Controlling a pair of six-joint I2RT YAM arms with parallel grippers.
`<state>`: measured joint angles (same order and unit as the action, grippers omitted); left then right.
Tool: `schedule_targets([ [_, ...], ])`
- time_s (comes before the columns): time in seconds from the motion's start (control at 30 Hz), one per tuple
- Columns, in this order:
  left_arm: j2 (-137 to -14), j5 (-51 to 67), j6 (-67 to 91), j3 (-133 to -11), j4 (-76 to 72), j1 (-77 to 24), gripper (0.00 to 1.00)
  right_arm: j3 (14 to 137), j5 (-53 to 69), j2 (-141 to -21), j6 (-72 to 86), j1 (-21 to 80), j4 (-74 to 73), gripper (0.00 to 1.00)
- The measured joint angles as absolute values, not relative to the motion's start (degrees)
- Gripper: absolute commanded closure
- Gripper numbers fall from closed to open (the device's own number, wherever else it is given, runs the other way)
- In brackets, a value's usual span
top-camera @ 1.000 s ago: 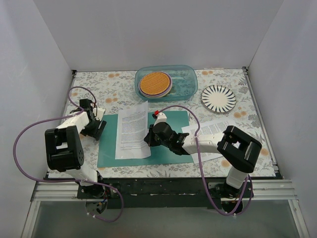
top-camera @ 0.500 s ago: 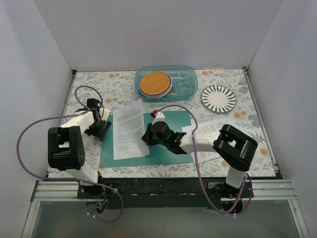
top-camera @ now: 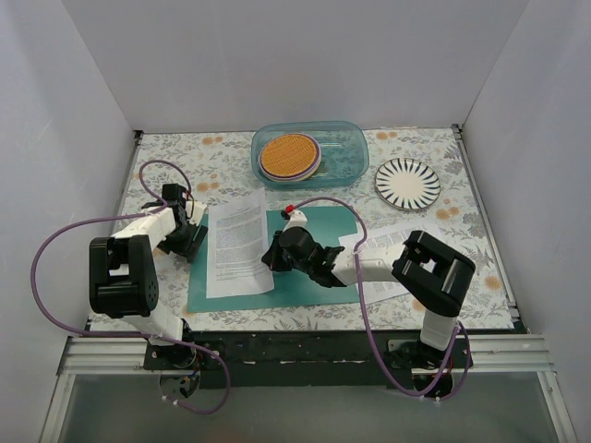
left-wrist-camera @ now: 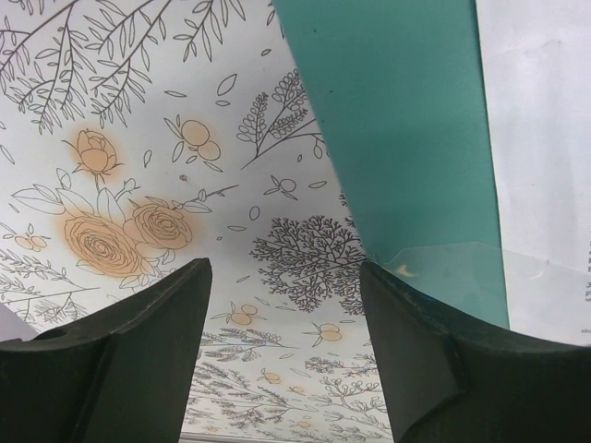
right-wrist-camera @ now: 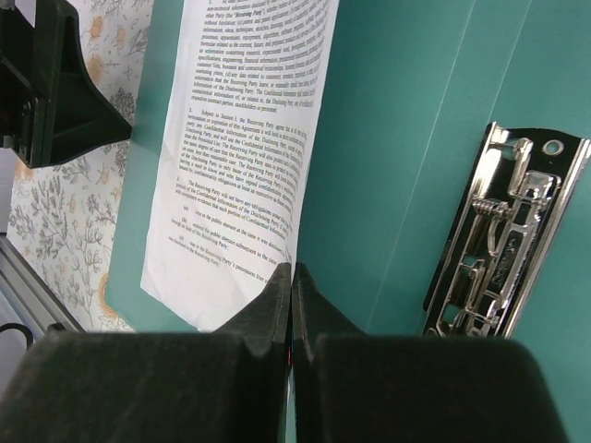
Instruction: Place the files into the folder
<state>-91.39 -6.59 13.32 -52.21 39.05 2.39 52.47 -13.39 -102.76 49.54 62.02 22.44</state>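
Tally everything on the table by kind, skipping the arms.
Teal folder: 1
Paper lots: 2 (single sheet; pile at right, sheets uncountable)
Clear blue container: 1
Striped plate: 1
Orange round item in container: 1
Total: 6

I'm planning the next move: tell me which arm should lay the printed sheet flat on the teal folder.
Right. The right gripper is shut on the sheet at its edge, over the folder. The left gripper hangs open over the tablecloth beside the folder, holding nothing.
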Motion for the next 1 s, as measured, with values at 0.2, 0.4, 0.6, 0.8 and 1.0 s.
schedule_targets([
  [0.2,-91.3,-5.8,13.7,-52.1,39.3,2.4,0.35,52.5,-13.4,-102.8,49.6,64.1,21.8,0.99],
  [0.4,-91.3,-4.4,14.2,-52.3,40.3,2.3,0.35,52.5,-13.6,-102.8,49.6,65.8,20.1,0.99],
  [0.6,-91.4,-2.7,14.4,-52.6,41.8,2.1,0.36,52.5,-13.6,-102.8,49.5,66.1,19.4,0.99],
  [0.8,-92.1,-2.5,14.1,-53.5,43.3,2.3,0.37,53.1,-14.0,-102.9,49.5,66.1,18.9,0.99],
  [1.0,-94.5,-2.5,13.8,-56.1,43.7,3.6,0.37,53.1,-14.7,-103.9,50.0,66.1,18.9,0.99],
])
